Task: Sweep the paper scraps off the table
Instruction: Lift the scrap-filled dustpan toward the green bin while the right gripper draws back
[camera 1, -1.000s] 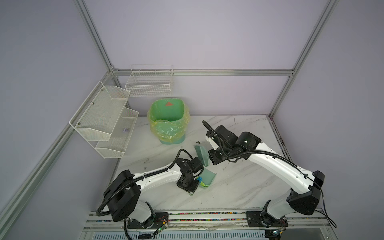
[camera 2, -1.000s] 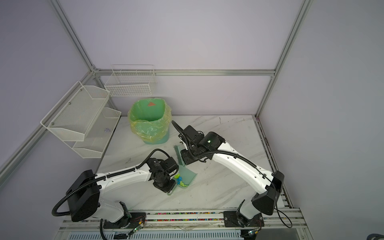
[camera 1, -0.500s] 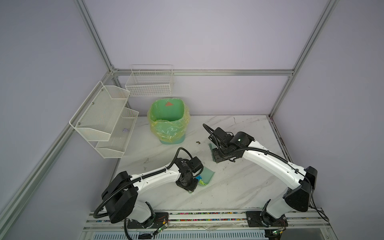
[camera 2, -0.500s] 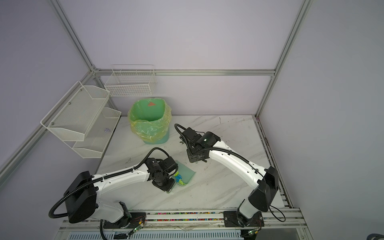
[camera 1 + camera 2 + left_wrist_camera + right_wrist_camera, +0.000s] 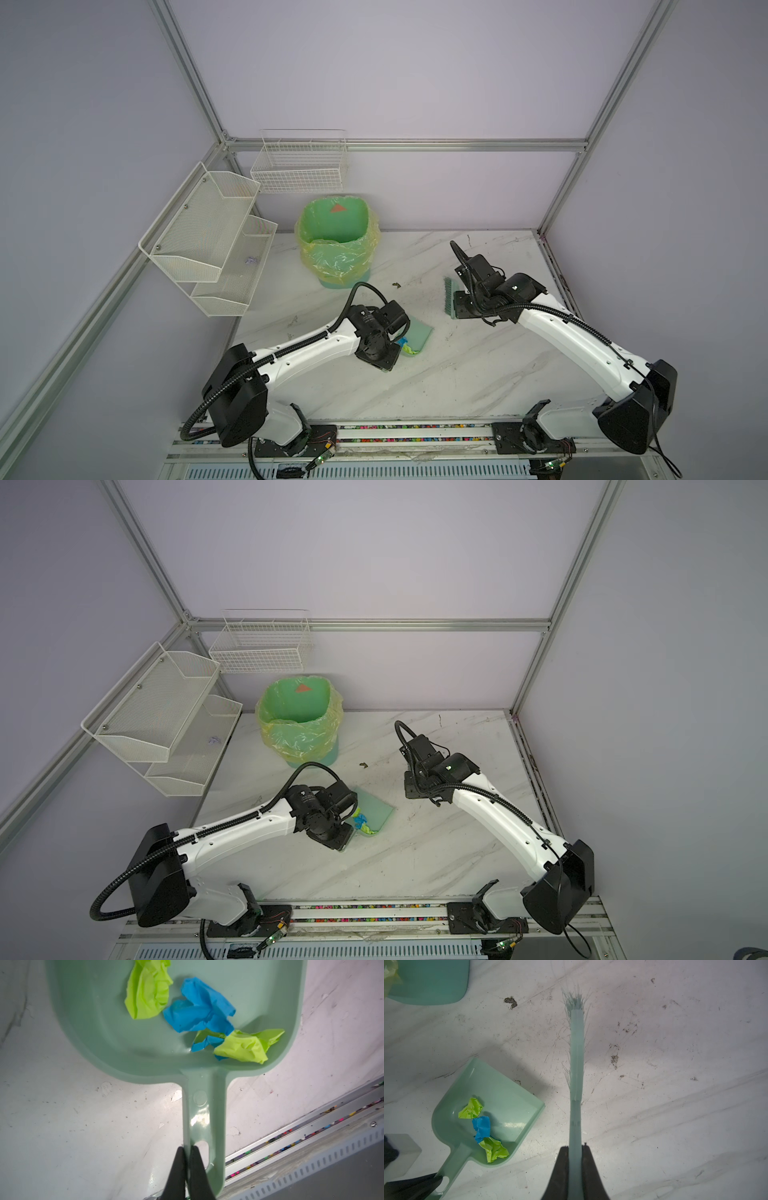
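In both top views the dustpan (image 5: 420,332) is held a little above the tabletop (image 5: 457,382), in front of the green lined bin (image 5: 336,237). The paper scraps (image 5: 406,348) are bunched at its handle end, against the left arm's wrist. In a top view the brush (image 5: 449,297) shows at the right arm's wrist, well apart from the pan. A dark speck (image 5: 395,285) sits between bin and brush.

In the left wrist view the left claw (image 5: 188,1150) is pinched fully closed on the rim of the dustpan's handle, beside the hanging hole. Blue and yellow-green scraps lie inside the pan near its back wall.

In the right wrist view the right claw (image 5: 575,1148) is clamped on the brush's handle. The brush reaches out over the scuffed tabletop, and the loaded pan lies off to one side.
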You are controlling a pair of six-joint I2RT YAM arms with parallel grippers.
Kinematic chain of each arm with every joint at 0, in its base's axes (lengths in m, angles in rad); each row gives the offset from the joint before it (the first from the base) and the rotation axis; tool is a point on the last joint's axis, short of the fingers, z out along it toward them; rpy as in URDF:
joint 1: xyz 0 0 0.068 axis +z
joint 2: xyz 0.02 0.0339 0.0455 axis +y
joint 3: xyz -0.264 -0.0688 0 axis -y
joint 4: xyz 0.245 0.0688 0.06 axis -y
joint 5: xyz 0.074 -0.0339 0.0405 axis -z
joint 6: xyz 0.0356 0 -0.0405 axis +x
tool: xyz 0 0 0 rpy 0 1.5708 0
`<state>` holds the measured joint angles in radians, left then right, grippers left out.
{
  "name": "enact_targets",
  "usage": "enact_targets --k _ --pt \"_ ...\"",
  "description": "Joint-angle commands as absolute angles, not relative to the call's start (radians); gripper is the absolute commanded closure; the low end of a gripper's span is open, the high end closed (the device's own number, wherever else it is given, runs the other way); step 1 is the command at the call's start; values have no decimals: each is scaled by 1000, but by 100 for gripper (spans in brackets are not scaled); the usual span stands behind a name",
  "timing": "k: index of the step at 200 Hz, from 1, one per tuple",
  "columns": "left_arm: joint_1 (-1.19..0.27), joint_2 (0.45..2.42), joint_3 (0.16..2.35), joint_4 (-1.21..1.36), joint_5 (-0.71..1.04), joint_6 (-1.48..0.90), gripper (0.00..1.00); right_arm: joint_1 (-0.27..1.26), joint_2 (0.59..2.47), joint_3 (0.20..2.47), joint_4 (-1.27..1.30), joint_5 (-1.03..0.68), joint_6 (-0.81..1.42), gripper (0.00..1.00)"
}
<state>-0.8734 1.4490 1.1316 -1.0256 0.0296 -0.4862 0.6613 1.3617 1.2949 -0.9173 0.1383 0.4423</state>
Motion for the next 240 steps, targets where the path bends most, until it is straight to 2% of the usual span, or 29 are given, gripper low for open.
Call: enact_targets --k 1,100,167,240 --pt "-854 1438 1308 -1082 38 -467 100 654 1327 1266 -845 136 468 100" --pt "-716 1563 1838 -1326 -117 -323 100 641 1223 1125 -723 116 530 100" --pt "-535 1693 2242 -1473 -175 -219 100 640 1209 1080 -713 106 538 100" --pt "-324 1668 2291 -1431 -196 -133 100 639 1207 1075 -687 76 529 100"
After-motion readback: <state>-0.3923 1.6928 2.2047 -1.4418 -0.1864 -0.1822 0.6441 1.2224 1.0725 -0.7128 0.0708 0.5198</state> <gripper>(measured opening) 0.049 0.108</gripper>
